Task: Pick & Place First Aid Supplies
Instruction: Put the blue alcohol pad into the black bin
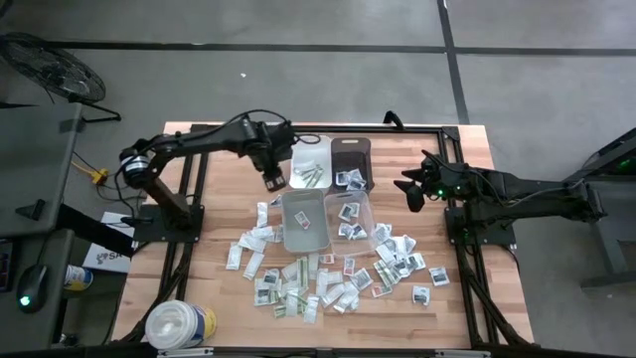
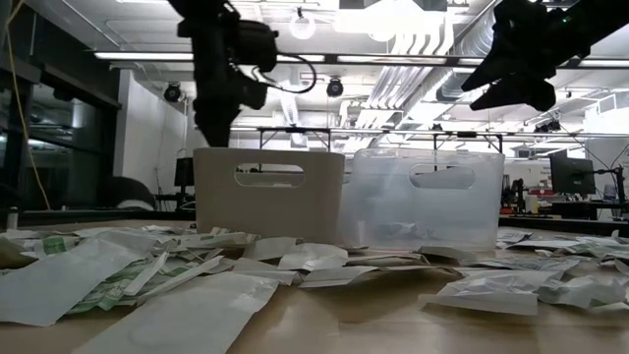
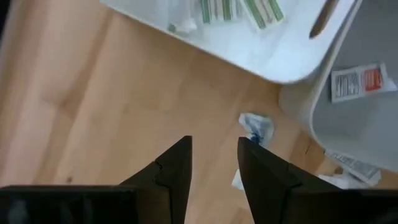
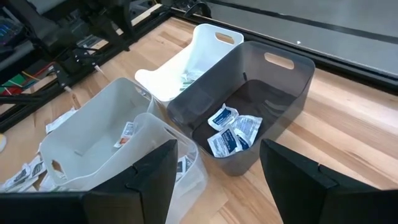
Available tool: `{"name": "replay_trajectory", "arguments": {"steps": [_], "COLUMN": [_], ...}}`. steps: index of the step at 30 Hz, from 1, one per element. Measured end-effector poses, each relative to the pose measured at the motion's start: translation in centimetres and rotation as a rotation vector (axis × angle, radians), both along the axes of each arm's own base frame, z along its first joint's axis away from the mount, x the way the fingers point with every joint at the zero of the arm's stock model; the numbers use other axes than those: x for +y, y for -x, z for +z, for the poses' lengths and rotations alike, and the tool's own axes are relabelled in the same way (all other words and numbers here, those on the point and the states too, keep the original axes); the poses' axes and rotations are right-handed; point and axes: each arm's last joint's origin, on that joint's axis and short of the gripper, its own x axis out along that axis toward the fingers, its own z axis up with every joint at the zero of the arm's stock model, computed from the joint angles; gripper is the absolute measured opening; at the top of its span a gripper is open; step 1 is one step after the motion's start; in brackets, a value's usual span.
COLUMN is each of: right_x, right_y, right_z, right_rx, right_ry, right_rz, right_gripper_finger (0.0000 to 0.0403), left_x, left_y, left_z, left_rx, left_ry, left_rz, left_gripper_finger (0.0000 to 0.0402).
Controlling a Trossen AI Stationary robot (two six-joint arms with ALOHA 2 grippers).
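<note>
Small white packets (image 1: 328, 283) lie scattered flat over the near half of the table, and some more lie in the bins. My left gripper (image 1: 273, 182) hangs over bare wood beside the white bin's (image 1: 310, 164) left side. Its fingers stand a narrow gap apart with nothing between them (image 3: 214, 155). A crumpled white-and-blue packet (image 3: 255, 127) lies on the wood just beyond the fingertips. My right gripper (image 1: 410, 194) hovers part open (image 4: 217, 162) to the right of the dark bin (image 1: 350, 164), which has a few packets (image 4: 233, 130) on its floor.
Four bins stand together mid-table: white and dark at the far side, a grey one (image 1: 303, 219) and a clear one (image 1: 350, 217) nearer. Green-striped packets (image 3: 239, 9) lie in the white bin. A big white tub (image 1: 179, 323) stands at the near left corner. Bare wood shows at the far left.
</note>
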Motion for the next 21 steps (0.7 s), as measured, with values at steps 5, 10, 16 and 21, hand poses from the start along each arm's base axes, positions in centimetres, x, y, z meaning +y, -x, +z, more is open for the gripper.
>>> {"name": "replay_trajectory", "arguments": {"steps": [5, 10, 16, 21], "right_x": [0.0, 0.1, 0.1, 0.1], "right_y": [0.0, 0.0, 0.0, 0.0], "right_z": [-0.1, -0.1, -0.1, -0.1], "right_rx": [0.003, 0.001, 0.001, -0.005], "right_ry": [-0.016, -0.026, -0.029, -0.041], "right_rz": [0.007, 0.023, 0.028, 0.021], "right_gripper_finger": [0.0222, 0.0222, 0.0222, 0.0222], "left_x": [-1.0, -1.8, -2.3, -2.4], "left_y": [1.8, 3.2, 3.4, 3.6], "left_z": [-1.7, -4.0, -7.4, -8.8], "left_rx": [0.003, 0.014, -0.112, -0.146], "left_ry": [0.052, 0.118, 0.206, 0.190], "left_rz": [-0.011, -0.016, -0.050, -0.002], "left_gripper_finger": [0.0128, 0.0128, 0.0128, 0.0128]}}
